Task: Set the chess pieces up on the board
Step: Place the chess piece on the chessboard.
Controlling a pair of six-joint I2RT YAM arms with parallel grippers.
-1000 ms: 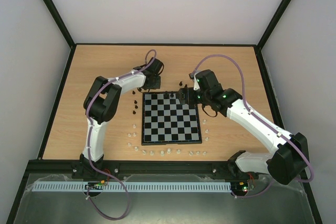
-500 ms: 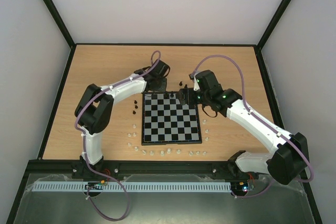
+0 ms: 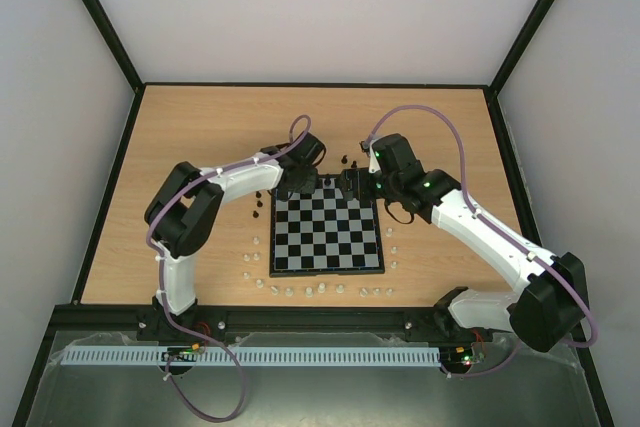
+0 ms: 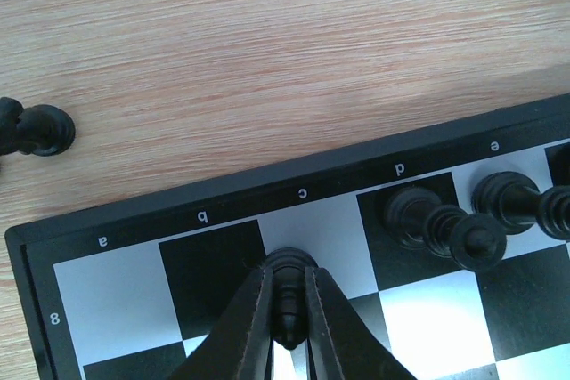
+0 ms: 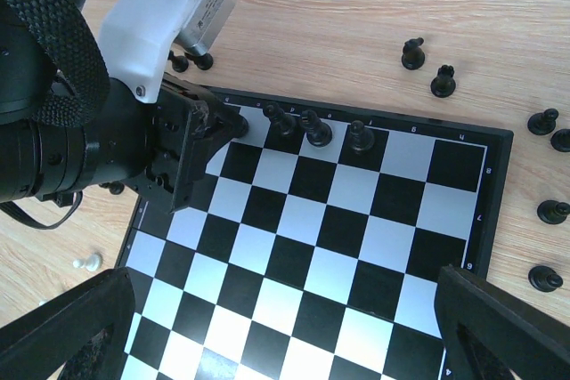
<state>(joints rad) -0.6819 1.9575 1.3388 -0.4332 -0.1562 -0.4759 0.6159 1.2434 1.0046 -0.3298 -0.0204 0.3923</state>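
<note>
Left wrist view: the board [image 4: 223,195] is seen as a flat square of glossy black and pale grey-white checks, framed by a thin black border on which small white letters are printed. It is laid on a surface [image 4: 267,60] of light wood-grain laminate. The left hand [image 4: 289,284] is drawn in to a narrow gap, its two tapered black fingers [image 4: 245,322] being clamped on a held piece [image 4: 288,309], a small turned black figure with a round base. That base is placed over the light square of column c in the board's back row, though contact with the square cannot be confirmed. Two more black chess pieces [image 4: 417,216], with ringed, rounded profiles, are stood on the adjoining d and e squares. In the right wrist view, the right hand [image 5: 294,331] is held wide apart, the board being seen between its blocky, matte black fingers [image 5: 80,327], and nothing is gripped by it. Loose black pieces [image 5: 443,81] are scattered on the surface beyond the board's far edge and off one side of it. In the top external view, small translucent white pieces [image 3: 290,290] are strung along the board's left and near sides.
</note>
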